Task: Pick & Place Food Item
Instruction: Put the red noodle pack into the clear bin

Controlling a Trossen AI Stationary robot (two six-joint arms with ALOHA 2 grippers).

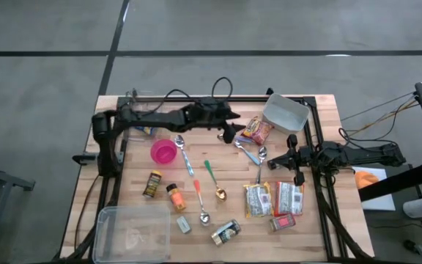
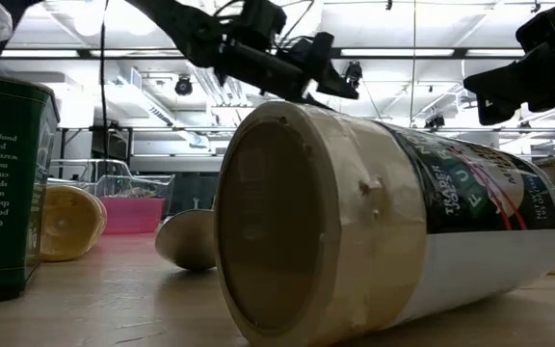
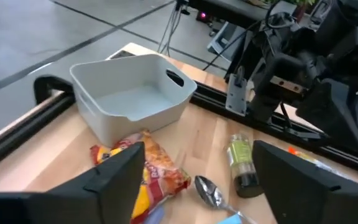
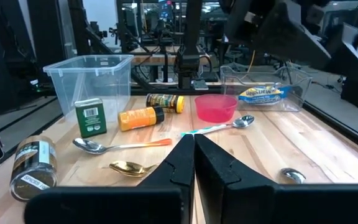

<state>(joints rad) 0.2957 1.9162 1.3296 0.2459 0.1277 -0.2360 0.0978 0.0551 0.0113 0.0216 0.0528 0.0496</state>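
Hovering with matte dark fingers spread and empty, the left gripper (image 3: 194, 171) frames a crinkly red-yellow snack packet (image 3: 148, 171) lying flat on planked wood, touching a smooth grey tub (image 3: 132, 99); right gripper (image 4: 193, 163) pinched closed.

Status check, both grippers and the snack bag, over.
Left gripper open, hovering beside the snack bag, nothing held. Right gripper shut, empty, parked at the right edge. Bag lies beside the grey bin; spoon close by.
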